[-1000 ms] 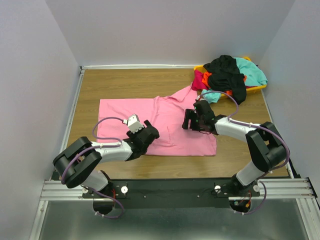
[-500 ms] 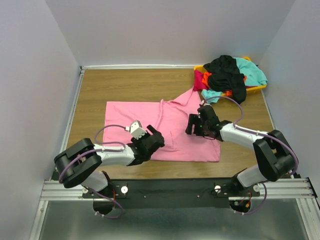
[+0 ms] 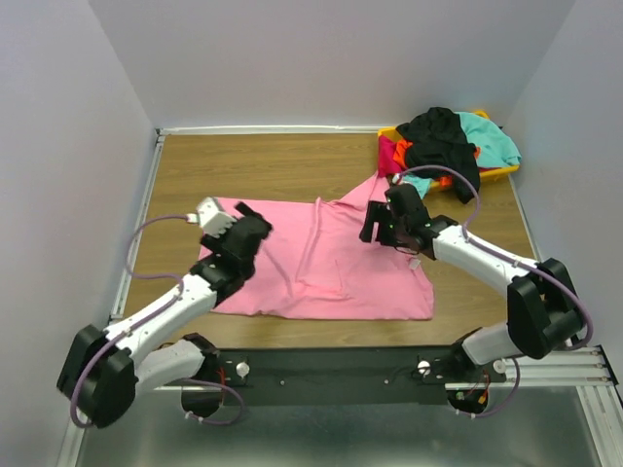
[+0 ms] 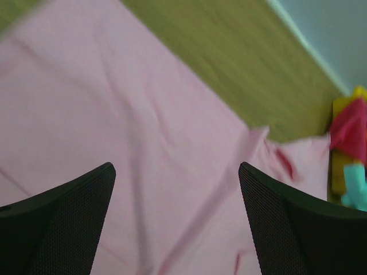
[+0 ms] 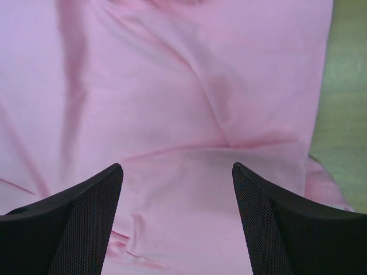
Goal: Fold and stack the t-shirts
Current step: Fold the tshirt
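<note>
Though wide open, claws [image 4: 176, 169] [image 5: 176, 167] empty.

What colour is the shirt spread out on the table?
Plain bright pink t-shirt, no pattern visible. Shows best in the top external view.

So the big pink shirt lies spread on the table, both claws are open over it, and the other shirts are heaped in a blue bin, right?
Not quite: the bin is yellow, not blue, as the top external view shows. The rest holds: pink t-shirt spread on the table, left gripper and right gripper open over it, other t-shirts heaped in the bin.
</note>
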Available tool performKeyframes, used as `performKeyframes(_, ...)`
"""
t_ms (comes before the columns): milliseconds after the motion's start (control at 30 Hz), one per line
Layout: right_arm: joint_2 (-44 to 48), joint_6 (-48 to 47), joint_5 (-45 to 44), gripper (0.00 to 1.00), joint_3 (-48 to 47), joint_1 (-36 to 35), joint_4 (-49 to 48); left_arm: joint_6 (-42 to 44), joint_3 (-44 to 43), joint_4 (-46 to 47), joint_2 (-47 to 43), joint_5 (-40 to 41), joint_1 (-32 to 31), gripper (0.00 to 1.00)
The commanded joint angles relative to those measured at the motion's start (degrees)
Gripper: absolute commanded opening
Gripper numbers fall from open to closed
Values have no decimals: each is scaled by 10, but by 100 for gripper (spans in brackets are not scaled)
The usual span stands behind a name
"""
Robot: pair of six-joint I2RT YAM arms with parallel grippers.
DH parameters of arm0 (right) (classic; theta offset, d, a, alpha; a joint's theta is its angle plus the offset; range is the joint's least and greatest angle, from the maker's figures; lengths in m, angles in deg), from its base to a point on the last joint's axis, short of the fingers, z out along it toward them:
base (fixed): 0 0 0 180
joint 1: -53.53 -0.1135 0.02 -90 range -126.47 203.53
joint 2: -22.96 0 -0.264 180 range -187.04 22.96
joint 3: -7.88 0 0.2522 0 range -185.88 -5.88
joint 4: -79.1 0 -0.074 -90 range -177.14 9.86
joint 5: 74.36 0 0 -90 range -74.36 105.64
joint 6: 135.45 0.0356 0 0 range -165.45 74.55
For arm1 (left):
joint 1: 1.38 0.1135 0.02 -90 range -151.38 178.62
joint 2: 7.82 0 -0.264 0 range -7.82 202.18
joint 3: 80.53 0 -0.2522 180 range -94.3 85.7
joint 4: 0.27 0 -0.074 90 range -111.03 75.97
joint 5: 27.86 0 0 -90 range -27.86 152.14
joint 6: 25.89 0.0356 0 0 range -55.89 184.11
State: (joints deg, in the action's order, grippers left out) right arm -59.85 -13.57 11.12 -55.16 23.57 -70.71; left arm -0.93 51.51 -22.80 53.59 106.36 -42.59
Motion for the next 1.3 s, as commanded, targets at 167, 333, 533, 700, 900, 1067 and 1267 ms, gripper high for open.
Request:
performKeyframes(167, -114, -20, -64, 83, -199, 14, 10, 346, -95, 139, 82, -145, 268, 96)
performKeyframes(333, -225, -43, -27, 81, -286, 68, 11, 384, -183, 146, 204, -237, 330, 91)
performKeyframes(533, -307, -58, 18, 79, -367, 127, 11, 410, -257, 125, 321, -250, 358, 88)
performKeyframes(700, -348, -63, 60, 79, -400, 152, 10, 415, -293, 117, 375, -241, 372, 84)
performKeyframes(900, -355, -70, 79, 79, -408, 154, 8, 424, -331, 66, 429, -214, 378, 76)
performKeyframes(1067, -343, -74, 95, 79, -405, 155, 4, 434, -349, 42, 469, -204, 390, 68)
performKeyframes(1267, -316, -75, 104, 80, -386, 154, -4, 452, -387, 5, 511, -199, 394, 60)
